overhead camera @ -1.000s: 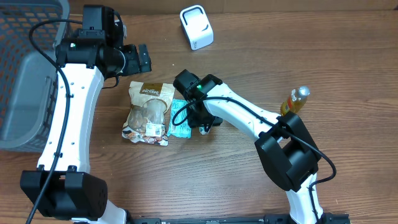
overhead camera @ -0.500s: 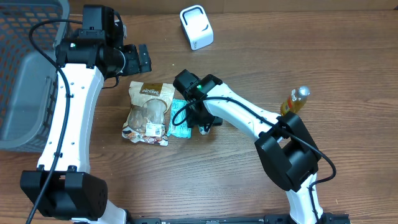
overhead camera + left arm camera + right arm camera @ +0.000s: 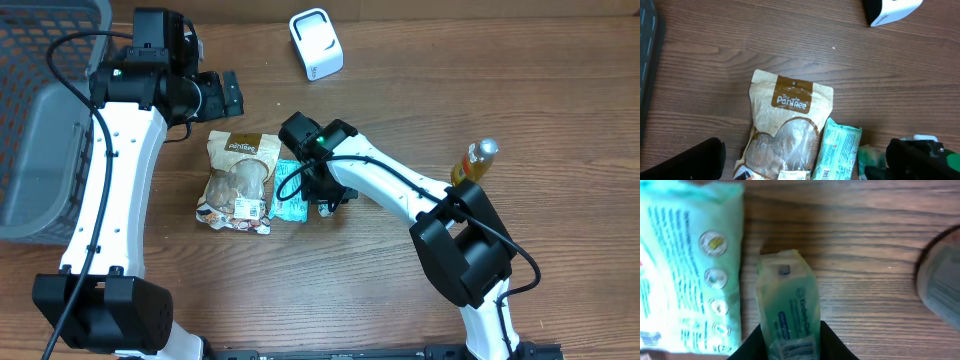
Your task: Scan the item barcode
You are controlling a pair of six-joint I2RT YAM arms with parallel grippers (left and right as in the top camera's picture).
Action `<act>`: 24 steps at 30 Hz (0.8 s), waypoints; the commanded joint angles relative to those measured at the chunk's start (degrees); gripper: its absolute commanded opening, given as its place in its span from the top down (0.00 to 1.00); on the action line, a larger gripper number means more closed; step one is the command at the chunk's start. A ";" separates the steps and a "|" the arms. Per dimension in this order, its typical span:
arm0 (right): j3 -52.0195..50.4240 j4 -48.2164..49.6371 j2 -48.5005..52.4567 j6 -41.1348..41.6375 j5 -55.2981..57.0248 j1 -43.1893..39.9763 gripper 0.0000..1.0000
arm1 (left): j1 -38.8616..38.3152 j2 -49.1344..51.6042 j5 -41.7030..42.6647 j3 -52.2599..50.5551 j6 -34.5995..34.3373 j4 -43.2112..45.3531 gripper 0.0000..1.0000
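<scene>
The wooden table (image 3: 560, 90) carries everything. A gray mesh basket (image 3: 40, 120) takes up its far left corner. The left hand (image 3: 228, 95) hangs beside the basket with its jaws spread wide and nothing between them.

Below it a brown stand-up pouch (image 3: 238, 180) lies flat, with a clear window showing its contents. A teal packet (image 3: 288, 197) lies along the pouch's side, touching it. A white scanner (image 3: 316, 45) stands near the far edge, well apart from both. A yellow bottle (image 3: 476, 162) with a silver-gray cap stands upright to the right.

The small green pack (image 3: 787, 290) is the smallest thing. It lies just beside the teal packet, on the side away from the pouch, near the middle of the table. It is a slim, translucent soft wrapper with a crimped far end, a tiny dark square near that end and blue print lower down; the text includes the name Kimberly-Clark. Its long axis runs straight out from the right hand (image 3: 791, 330), roughly parallel to the teal packet's edge. The 2 fingers (image 3: 752, 347) have closed against the sides of its near end, gripping it.
</scene>
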 commanded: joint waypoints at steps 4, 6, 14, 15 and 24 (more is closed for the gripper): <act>-0.26 0.66 -1.38 6.29 5.57 0.00 0.83 | 0.20 0.11 0.59 0.79 0.68 0.02 0.00; 0.00 0.63 -1.38 6.29 5.68 0.00 0.83 | 0.20 0.11 0.59 0.79 0.68 0.02 0.00; 2.38 -4.57 -1.38 6.29 8.44 0.17 0.82 | 0.20 0.11 0.59 0.79 0.68 0.02 0.00; 2.38 -4.92 -1.38 6.29 8.50 0.24 0.82 | 0.20 0.11 0.59 0.79 0.68 0.02 0.00; 2.36 -3.19 -1.36 6.54 8.98 2.21 0.82 | 0.20 0.11 0.59 0.79 0.68 0.02 0.00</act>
